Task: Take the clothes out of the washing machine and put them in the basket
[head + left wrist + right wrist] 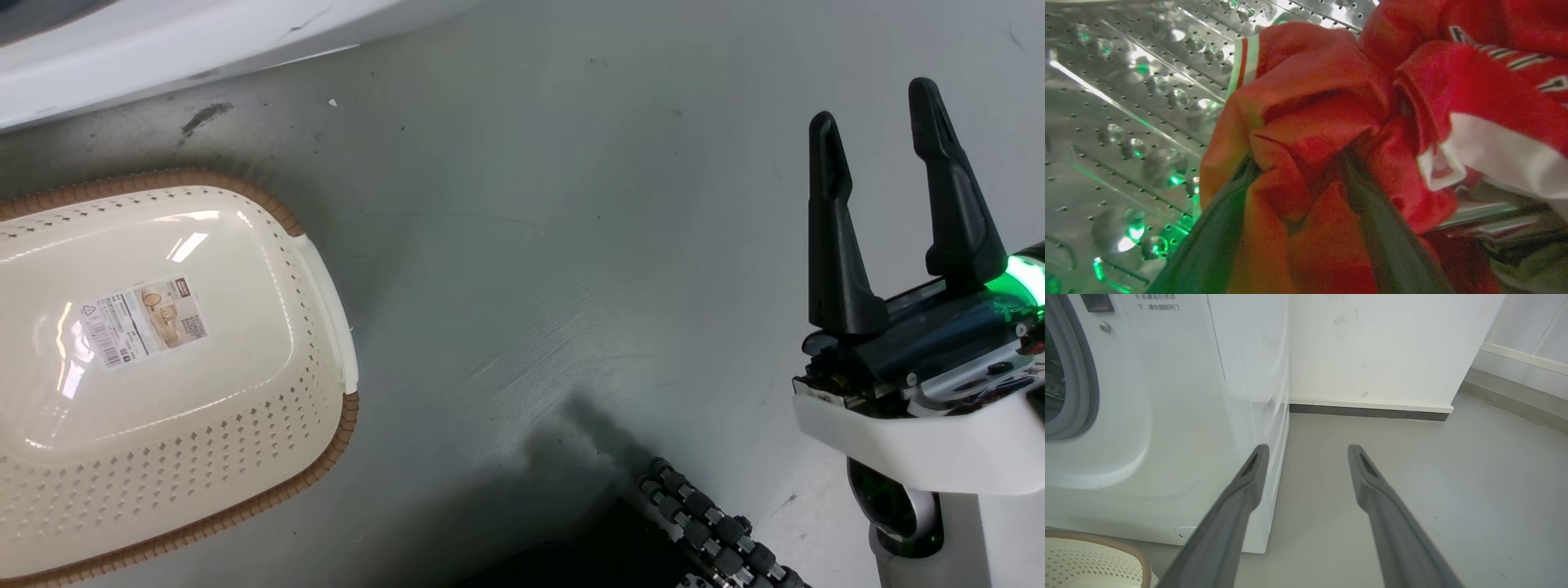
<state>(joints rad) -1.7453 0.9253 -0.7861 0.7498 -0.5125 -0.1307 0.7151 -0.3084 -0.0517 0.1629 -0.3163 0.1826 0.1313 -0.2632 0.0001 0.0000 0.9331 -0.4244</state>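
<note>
Grey floor [571, 245] and white wall [1372, 347]; clothes [1323, 81] lying in the drum [1126, 122].
The floor is scuffed, and the wall is edged with dark skirting. The basket [326, 457] is set on the floor beside the washing machine [1167, 416]. A red fold is straddled by the left claw [1297, 159], its fingers spread; the right claw [873, 102] is held apart above the floor.

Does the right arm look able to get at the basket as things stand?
Probably yes: the right pincer is open and empty, with just floor between it and the basket.
</note>
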